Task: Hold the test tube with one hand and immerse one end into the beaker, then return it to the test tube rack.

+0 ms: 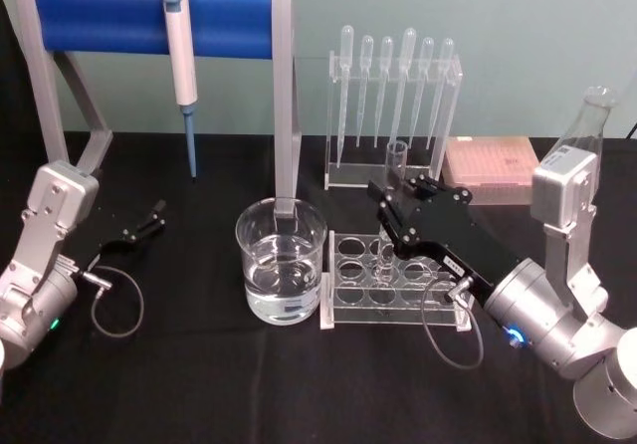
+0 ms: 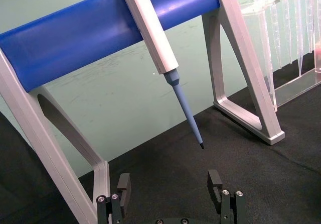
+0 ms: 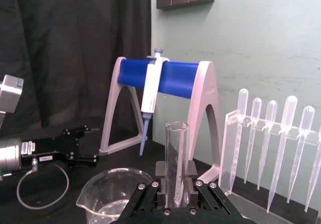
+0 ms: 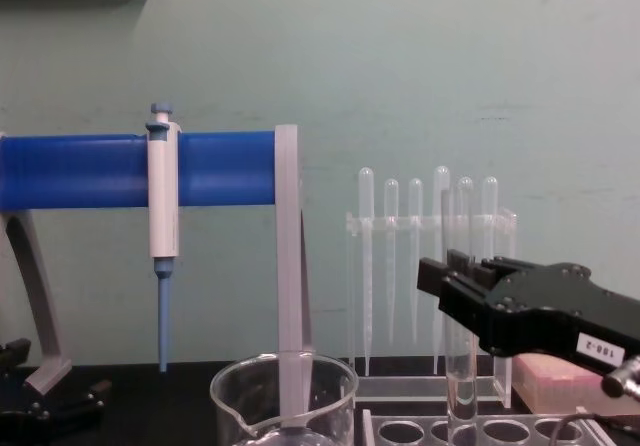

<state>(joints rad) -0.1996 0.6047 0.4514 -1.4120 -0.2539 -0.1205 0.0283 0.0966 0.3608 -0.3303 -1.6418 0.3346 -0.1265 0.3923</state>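
The test tube [image 1: 396, 161] stands upright with its lower end in the clear rack [image 1: 348, 300], to the right of the beaker [image 1: 282, 257]. My right gripper [image 1: 390, 208] is shut on the tube's middle; in the right wrist view the fingers [image 3: 161, 171] press both sides of the test tube [image 3: 176, 153]. In the chest view the tube [image 4: 458, 266] rises above the right gripper [image 4: 452, 284] and drops into the rack [image 4: 480, 431]. The beaker [image 4: 285, 391] holds clear liquid and sits apart from the tube. My left gripper [image 2: 169, 188] rests open at the far left [image 1: 149, 220].
A white-and-blue micropipette [image 1: 181, 56] hangs on the blue-barred stand [image 1: 284, 106] behind the beaker. Behind the rack is a clear holder of plastic pipettes [image 1: 393, 106], and a pink box [image 1: 493, 165] lies at the back right. A glass flask [image 1: 587, 115] stands at the far right.
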